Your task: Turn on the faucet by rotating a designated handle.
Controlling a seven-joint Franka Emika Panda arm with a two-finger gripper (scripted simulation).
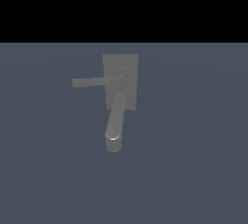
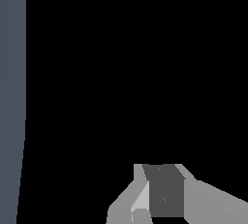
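Exterior view: a grey faucet (image 1: 120, 89) sits at the frame's centre on a blue-grey floor (image 1: 193, 169), its thin handle (image 1: 94, 81) pointing left from the hub, its thick spout (image 1: 115, 121) running downward. Wrist view: only part of the gripper (image 2: 162, 194) shows at the lower edge, so I cannot tell whether it is released or clenched.

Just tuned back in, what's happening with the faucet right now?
Nothing is touching it yet. In the exterior view the grey faucet sits alone on the blue-grey floor, its thin handle pointing to the exterior view's left and the spout reaching toward the camera. No arm shows there. The wrist view shows only part of the gripper against black, so its state is unclear.
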